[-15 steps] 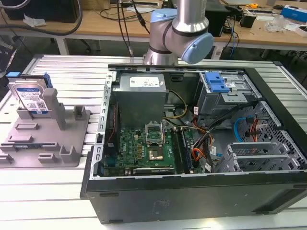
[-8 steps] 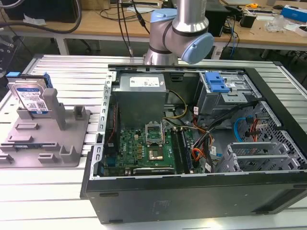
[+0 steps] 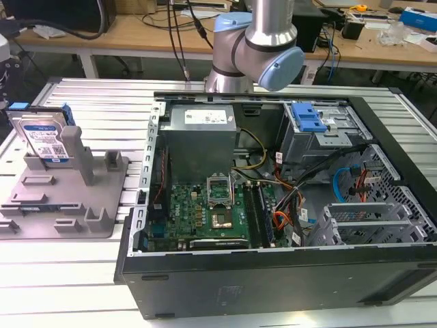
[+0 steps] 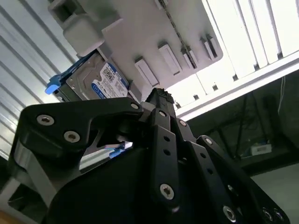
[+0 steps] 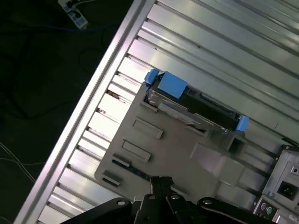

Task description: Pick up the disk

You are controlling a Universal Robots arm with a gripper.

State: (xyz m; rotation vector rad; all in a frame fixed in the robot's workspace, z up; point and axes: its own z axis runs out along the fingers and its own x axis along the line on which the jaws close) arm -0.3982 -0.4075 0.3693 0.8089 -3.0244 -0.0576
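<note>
1. As far as both wrist views show, the black fingers (image 5: 161, 182) are closed, tip against tip, and they hold nothing.
2. They hang in the air over the grey holder (image 5: 154, 154) and do not touch it.
3. The disk (image 5: 191, 105) is past the tips, well apart from them, standing on its edge in a slot of the grey holder.
4. In the second wrist view the disk (image 4: 93, 88) shows its blue and white sticker (image 4: 112, 79), with a blue rail (image 4: 53, 87) on its side.
5. In the exterior view the disk (image 3: 42, 137) stands at the back end of the grey holder (image 3: 75, 205), on the exterior view's left, just beside a tall grey post (image 3: 83, 154).
6. The grey holder lies on a silver desk (image 3: 102, 96) with long ridges.
7. An open computer box (image 3: 273, 280) sits just beside the grey holder, toward the exterior view's right, with a green board (image 3: 198, 208) inside.
8. The silver and light blue arm (image 3: 256, 41) rises behind the computer box.
</note>
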